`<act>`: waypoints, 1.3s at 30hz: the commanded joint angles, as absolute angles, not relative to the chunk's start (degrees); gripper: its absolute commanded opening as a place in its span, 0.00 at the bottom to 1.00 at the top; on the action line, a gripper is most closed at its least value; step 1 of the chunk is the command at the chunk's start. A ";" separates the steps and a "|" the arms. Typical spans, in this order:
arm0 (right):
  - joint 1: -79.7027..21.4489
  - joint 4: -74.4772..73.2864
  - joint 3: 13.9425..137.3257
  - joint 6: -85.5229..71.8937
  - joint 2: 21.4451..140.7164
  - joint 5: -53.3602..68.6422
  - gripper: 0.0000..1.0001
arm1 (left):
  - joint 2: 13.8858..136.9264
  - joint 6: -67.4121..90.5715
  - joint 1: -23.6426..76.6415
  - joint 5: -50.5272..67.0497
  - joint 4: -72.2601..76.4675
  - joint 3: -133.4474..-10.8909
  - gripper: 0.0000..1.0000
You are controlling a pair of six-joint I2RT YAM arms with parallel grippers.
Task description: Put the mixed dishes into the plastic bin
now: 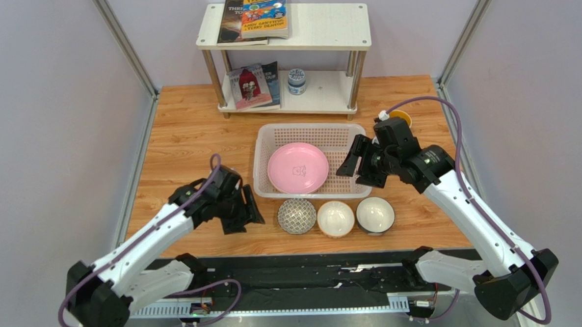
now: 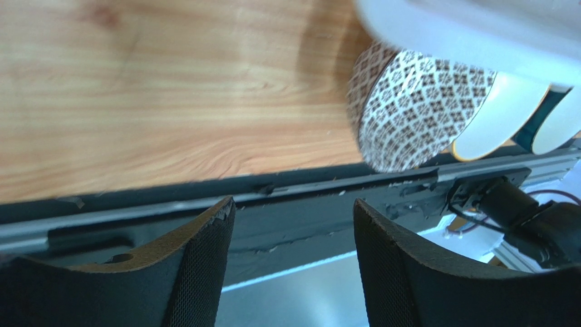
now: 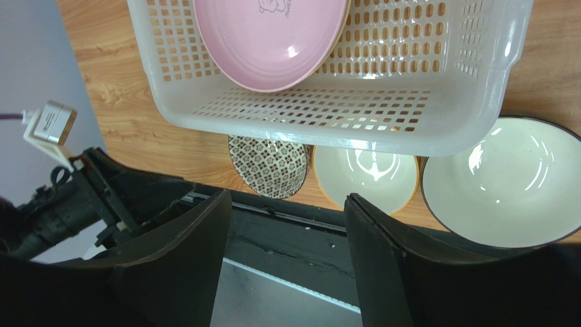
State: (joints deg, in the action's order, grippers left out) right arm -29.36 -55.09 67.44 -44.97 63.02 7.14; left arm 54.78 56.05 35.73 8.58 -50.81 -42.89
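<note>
The pink plate (image 1: 298, 168) lies in the white plastic bin (image 1: 307, 129). In front of the bin stand the grey patterned bowl (image 1: 296, 215) and two white bowls (image 1: 335, 218) (image 1: 375, 215) in a row. The mug with yellow inside (image 1: 402, 117) peeks out behind the right arm. The pale yellow plate is out of view. My left gripper (image 1: 249, 209) is open and empty, just left of the patterned bowl (image 2: 416, 109). My right gripper (image 1: 351, 165) is open and empty over the bin's right part (image 3: 341, 112), above the plate (image 3: 273, 41) and bowls (image 3: 365, 178).
A white two-tier shelf (image 1: 318, 29) with books and a small blue-white jar (image 1: 295, 81) stands at the back. Grey walls close both sides. A black rail (image 1: 298, 270) runs along the near table edge.
</note>
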 commanded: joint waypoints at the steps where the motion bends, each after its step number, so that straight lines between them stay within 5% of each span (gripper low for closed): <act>1: -29.97 -56.69 67.76 -44.83 60.12 7.47 0.66 | 63.09 57.57 37.87 7.21 -40.35 -47.28 0.70; 22: -29.97 -55.19 64.60 -45.53 56.52 7.65 0.66 | 82.61 62.40 50.10 -1.84 -33.14 -49.22 0.68; 35: -29.88 -54.49 61.96 -46.23 55.02 8.88 0.66 | 78.41 62.40 50.10 2.19 -31.11 -43.78 0.00; 39: -29.88 -54.14 61.00 -46.40 54.93 9.49 0.65 | 67.45 62.66 50.18 2.03 -36.54 -41.14 0.00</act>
